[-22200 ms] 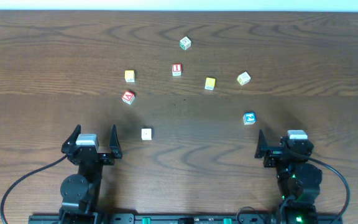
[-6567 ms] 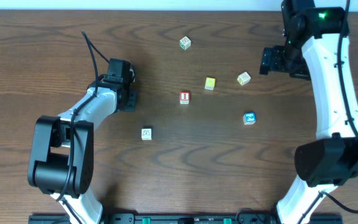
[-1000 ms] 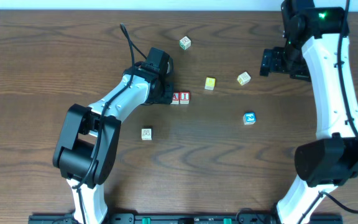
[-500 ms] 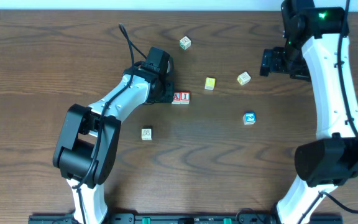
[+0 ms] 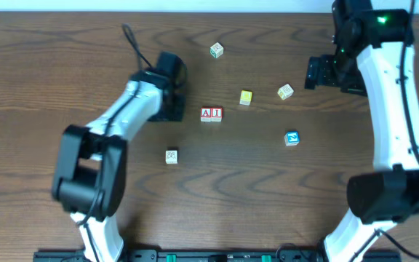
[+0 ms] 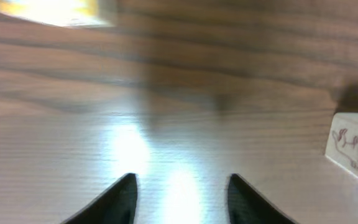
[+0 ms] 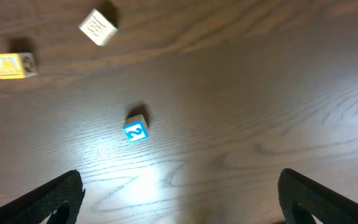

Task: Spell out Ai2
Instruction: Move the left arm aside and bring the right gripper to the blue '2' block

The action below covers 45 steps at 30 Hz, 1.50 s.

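Note:
The red A block (image 5: 206,113) lies flat on the table, touching the red I block (image 5: 216,113) on its right. The blue 2 block (image 5: 291,138) sits alone to the lower right, and it also shows in the right wrist view as the blue 2 block (image 7: 135,131). My left gripper (image 5: 180,110) stands just left of the A block, open and empty. In the left wrist view the gripper (image 6: 180,199) has bare wood between its fingers, with the A block's side (image 6: 353,149) off to the right. My right gripper (image 5: 313,73) hovers wide open at the far right.
Other letter blocks lie scattered: a yellow one (image 5: 246,97), a pale one (image 5: 285,91), a green-and-white one (image 5: 217,49) at the back, and a white one (image 5: 171,156) nearer the front. The left arm stretches across the left half of the table.
My left gripper has opened, let go of the A block beside the I block, and drawn back to the left. The right arm has risen and moved further out.

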Each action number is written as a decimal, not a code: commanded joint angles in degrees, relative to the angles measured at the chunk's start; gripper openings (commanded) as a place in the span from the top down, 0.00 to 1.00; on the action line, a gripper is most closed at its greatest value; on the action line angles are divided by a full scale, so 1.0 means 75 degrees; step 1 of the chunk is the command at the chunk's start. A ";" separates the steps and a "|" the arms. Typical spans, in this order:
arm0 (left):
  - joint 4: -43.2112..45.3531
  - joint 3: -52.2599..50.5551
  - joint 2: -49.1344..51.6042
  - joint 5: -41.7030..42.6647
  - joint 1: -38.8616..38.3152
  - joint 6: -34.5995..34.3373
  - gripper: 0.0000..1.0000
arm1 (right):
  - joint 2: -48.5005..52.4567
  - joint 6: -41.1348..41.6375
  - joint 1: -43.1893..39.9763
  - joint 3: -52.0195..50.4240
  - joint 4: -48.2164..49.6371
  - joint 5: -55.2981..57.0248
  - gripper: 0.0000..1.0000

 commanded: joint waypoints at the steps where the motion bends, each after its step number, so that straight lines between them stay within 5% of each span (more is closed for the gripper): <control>1: -0.0423 0.0516 -0.1303 -0.0198 0.0323 0.0915 0.14 | -0.0968 -0.0364 0.0347 -0.0227 0.0096 -0.0012 0.01; 2: -0.0624 0.0516 -0.1588 -0.0198 0.0388 0.1192 0.04 | -0.1218 -0.0385 0.0475 -0.0443 0.0172 0.0047 0.01; 5: -0.1714 0.0516 -0.2486 -0.0210 0.0472 0.2046 0.05 | -0.2273 -0.0262 0.0860 -0.1868 0.0676 0.0169 0.01; 10: -0.3072 0.0513 -0.3037 -0.0233 0.0472 0.2127 0.05 | -0.3931 0.0099 0.1119 -0.4870 0.2218 0.0175 0.01; 16: -0.2958 0.0472 -0.2932 -0.0262 0.0475 0.2130 0.05 | -0.4459 0.0498 0.1043 -0.7350 0.4398 -0.0291 0.04; 28: -0.2824 0.0472 -0.2926 -0.0259 0.0472 0.2130 0.05 | -0.2667 0.0650 0.1026 -0.7892 0.5767 -0.0096 0.03; 45: -0.2824 0.0472 -0.2926 -0.0259 0.0472 0.2130 0.05 | -0.2579 -0.0507 0.0210 -0.9352 0.7880 -0.1008 0.05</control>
